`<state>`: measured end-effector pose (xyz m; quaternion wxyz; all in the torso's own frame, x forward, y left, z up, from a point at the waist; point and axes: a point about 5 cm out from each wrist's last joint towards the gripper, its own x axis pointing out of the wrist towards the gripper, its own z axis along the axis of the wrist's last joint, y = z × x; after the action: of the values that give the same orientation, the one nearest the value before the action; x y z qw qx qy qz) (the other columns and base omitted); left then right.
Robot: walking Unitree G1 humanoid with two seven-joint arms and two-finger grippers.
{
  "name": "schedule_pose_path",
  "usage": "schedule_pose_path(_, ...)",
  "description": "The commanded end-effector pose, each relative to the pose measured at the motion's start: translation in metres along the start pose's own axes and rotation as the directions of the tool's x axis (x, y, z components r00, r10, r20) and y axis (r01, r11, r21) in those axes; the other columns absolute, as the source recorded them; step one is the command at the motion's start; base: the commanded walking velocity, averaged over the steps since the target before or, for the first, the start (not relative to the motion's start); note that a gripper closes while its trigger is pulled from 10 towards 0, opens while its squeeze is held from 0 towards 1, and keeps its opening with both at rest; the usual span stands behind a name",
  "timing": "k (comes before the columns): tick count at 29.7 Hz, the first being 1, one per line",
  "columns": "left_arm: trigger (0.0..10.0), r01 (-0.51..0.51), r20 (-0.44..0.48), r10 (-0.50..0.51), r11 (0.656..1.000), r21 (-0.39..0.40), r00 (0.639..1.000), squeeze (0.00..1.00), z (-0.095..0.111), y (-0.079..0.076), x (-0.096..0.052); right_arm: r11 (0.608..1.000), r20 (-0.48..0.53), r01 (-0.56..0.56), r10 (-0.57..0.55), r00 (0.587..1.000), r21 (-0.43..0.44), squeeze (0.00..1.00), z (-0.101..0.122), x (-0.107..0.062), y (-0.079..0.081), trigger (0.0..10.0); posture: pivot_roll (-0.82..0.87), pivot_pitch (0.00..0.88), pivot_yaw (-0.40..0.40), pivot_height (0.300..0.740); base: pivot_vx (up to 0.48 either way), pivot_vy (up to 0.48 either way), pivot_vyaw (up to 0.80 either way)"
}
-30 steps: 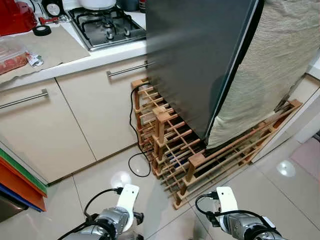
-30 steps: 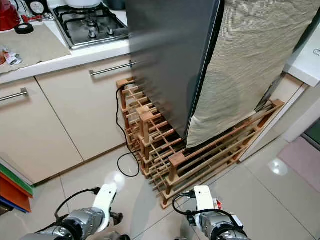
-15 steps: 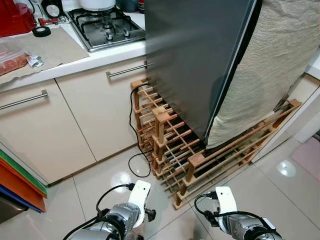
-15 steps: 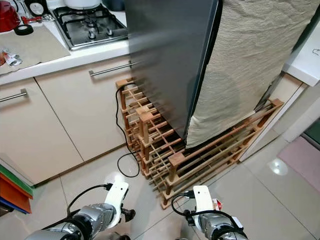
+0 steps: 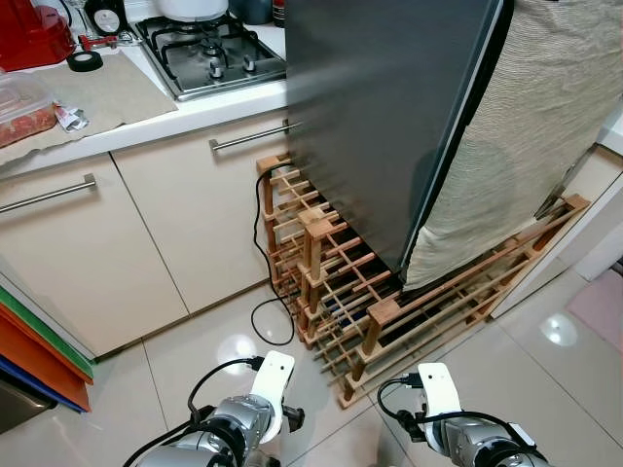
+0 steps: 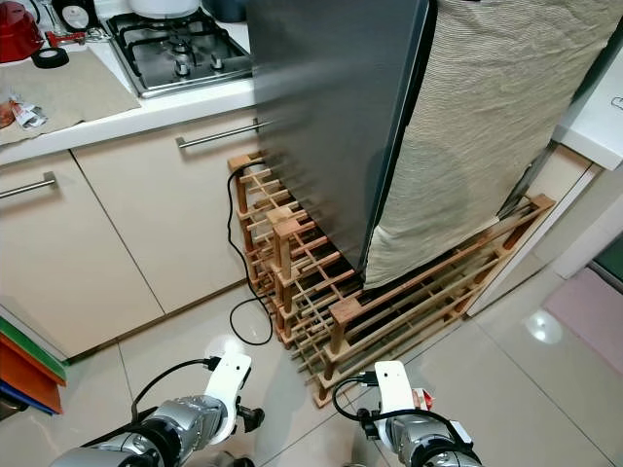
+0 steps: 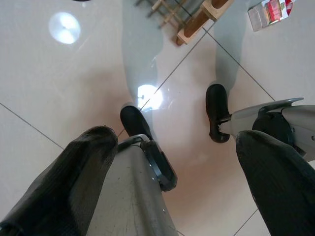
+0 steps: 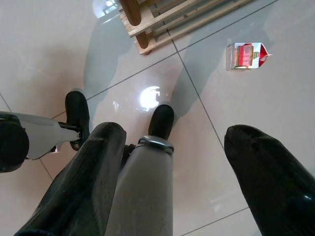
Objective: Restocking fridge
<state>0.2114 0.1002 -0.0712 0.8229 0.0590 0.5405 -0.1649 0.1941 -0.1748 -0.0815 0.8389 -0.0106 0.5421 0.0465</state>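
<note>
Nearest you, both claws hang low over the floor [image 5: 175, 360], empty. The left claw [image 7: 177, 177] has its two fingers spread wide, and so does the right claw [image 8: 177, 167]; neither has hold of anything.

One small red-and-white carton [image 8: 244, 56] lies on its side on the tiles just by the robot's feet, near the corner of the wooden rack [image 5: 380, 311]. You could easily kick or tread on it if you step forward without looking down; it lies beside the right foot, so bend for it first.

Next out, one black cable [image 5: 265, 292] loops on the floor against the rack. A foot or a finger could snag it as you reach low.

The rack, one piece with many slats, sticks out in front of the fridge [image 5: 389, 117]. Walking straight at the fridge risks a shin against it.

The fridge stands shut, one grey door, with one beige cloth [image 5: 526, 136] draped beside it. I judge the restocking has hardly begun.

Farthest, on the bench [image 5: 107, 107]: one hob [image 5: 204, 49], one roll of black tape [image 5: 82, 60], one red appliance [image 5: 29, 34], and two cabinet handles below.
</note>
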Motion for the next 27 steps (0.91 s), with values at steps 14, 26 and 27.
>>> schedule_pose_path(14,10.0,0.061,0.217,-0.070,0.997,0.047,0.974,0.00,0.062,-0.004,-0.010,0.999,0.098,0.030,-0.028,0.995,-0.021,0.00,0.010,-0.001,-0.005,10.0,0.03,0.032,-0.005,0.740,0.000,0.000,0.00)
schedule_pose_path(26,10.0,0.112,0.453,-0.151,0.987,0.112,0.878,0.00,0.127,-0.008,-0.035,0.994,0.187,0.071,-0.087,0.979,0.088,0.00,0.017,-0.002,-0.005,10.0,0.02,0.000,0.017,0.740,0.000,0.000,0.00)
schedule_pose_path(27,10.0,0.098,0.487,-0.136,0.990,0.104,0.863,0.00,0.133,-0.007,-0.038,0.993,0.194,0.079,-0.094,0.976,0.085,0.00,0.018,-0.002,-0.006,10.0,0.02,0.000,0.018,0.740,0.000,0.000,0.00)
